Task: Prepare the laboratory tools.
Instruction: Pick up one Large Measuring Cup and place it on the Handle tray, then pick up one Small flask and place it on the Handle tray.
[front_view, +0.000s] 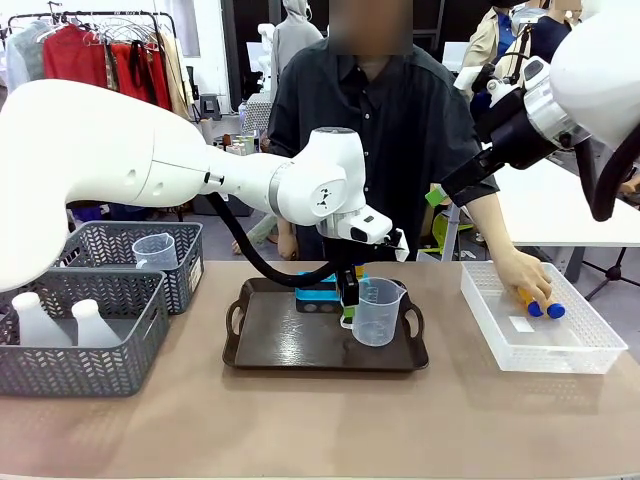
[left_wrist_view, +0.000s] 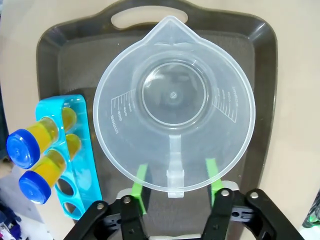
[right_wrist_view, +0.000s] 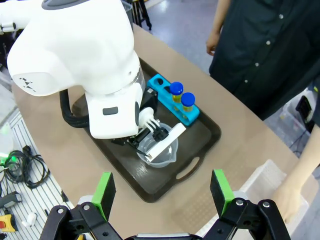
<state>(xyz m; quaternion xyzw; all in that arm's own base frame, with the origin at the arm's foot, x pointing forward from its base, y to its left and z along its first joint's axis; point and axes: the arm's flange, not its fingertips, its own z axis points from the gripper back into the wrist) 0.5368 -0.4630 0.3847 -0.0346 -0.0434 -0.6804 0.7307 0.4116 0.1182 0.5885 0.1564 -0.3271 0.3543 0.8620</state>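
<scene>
Two clear plastic handled measuring beakers are in sight. One beaker (front_view: 378, 312) stands upright and empty on the single dark brown handled tray (front_view: 270, 350) at mid-bench. The second beaker (front_view: 155, 250) sits in the farther grey mesh basket (front_view: 110, 240). The nearer grey mesh basket (front_view: 80, 370) holds two translucent white conical flasks (front_view: 35, 322).

One small blue holed rack (left_wrist_view: 80, 150) lies on the tray just beside the first beaker. It carries two blue-capped amber tubes (left_wrist_view: 37, 142) and has two holes empty. Two more blue-capped tubes (front_view: 545, 309) lie under the person's hand (front_view: 522, 278) in the one white mesh basket (front_view: 590, 345).

The tray beaker has a pouring spout, printed graduations on its wall and a flat strap handle (left_wrist_view: 175, 167). The left jaws are spread, with their green pads (left_wrist_view: 140, 180) on either side of that handle and clear of it. The right jaws hang wide apart above the bench (right_wrist_view: 240, 150) with nothing between them.
</scene>
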